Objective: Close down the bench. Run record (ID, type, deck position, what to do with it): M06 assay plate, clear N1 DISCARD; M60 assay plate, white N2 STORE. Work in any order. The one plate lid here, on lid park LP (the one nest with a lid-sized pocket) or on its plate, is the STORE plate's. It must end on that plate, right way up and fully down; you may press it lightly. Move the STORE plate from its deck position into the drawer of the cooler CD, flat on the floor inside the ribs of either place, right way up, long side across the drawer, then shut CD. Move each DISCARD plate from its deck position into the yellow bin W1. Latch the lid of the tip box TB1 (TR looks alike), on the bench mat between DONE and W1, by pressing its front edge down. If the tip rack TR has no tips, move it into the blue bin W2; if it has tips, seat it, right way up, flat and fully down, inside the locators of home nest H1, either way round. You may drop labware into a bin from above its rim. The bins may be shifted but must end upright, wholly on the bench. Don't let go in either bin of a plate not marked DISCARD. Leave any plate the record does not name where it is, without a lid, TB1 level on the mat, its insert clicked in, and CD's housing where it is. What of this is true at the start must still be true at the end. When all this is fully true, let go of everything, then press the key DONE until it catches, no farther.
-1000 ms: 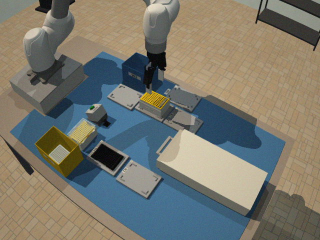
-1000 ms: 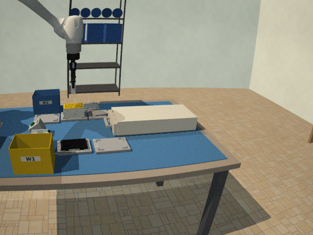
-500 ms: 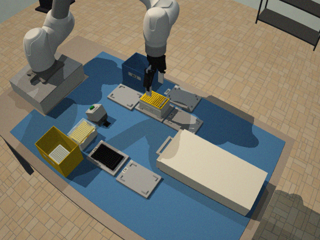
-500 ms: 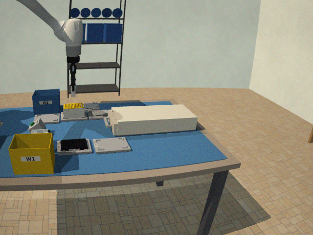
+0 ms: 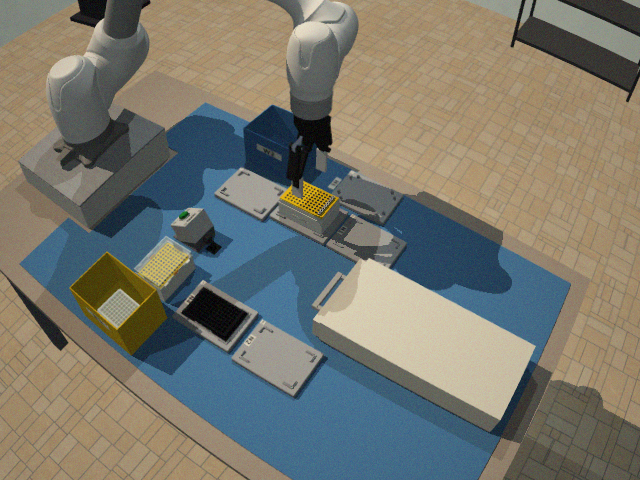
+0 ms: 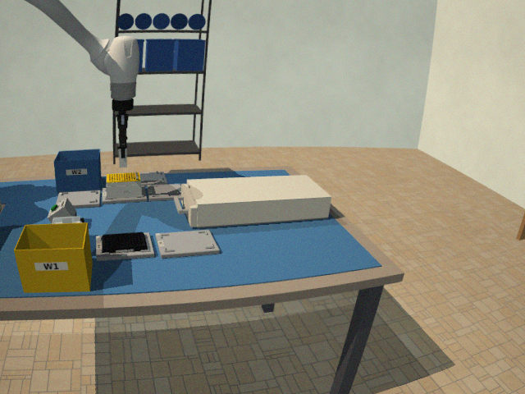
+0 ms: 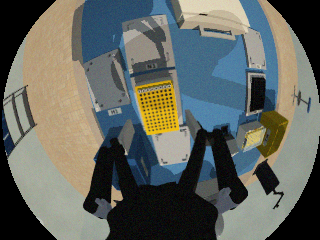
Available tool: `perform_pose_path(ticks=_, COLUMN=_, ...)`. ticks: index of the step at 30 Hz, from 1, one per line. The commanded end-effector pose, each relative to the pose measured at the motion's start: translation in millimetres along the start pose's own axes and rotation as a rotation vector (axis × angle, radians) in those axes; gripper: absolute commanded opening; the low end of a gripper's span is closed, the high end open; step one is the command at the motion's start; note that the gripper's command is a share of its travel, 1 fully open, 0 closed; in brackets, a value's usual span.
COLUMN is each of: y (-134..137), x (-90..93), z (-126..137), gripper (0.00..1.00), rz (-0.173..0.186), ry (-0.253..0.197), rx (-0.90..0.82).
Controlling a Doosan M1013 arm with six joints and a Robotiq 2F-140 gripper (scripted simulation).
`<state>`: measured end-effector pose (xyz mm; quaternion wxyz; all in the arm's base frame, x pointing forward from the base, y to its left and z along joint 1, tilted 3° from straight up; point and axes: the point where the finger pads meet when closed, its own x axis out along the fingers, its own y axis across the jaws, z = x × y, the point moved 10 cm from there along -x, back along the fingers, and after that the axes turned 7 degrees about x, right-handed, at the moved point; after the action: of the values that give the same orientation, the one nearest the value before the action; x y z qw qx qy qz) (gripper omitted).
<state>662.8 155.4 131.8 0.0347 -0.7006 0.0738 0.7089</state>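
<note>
With a clear plate (image 5: 118, 307) already down in the yellow bin W1 (image 5: 85, 301) at the near corner of the bench, the job looked to be on the tip rack TR (image 5: 308, 205), sitting on a nest farther back by the blue bin W2 (image 5: 262, 138), while the gripper (image 5: 306, 173) hung over it with fingers partly open and holding nothing, so next it needed to drop straight down and straddle the rack.
</note>
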Motion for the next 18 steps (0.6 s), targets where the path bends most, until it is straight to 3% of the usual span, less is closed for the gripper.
perform_pose_path(ticks=1, y=0, x=2.7, z=0, gripper=0.66, rz=0.000, ry=0.000, rx=0.000)
perform_pose_path(ticks=18, y=0, x=22.7, z=0, gripper=0.66, rz=0.000, ry=0.000, rx=0.000)
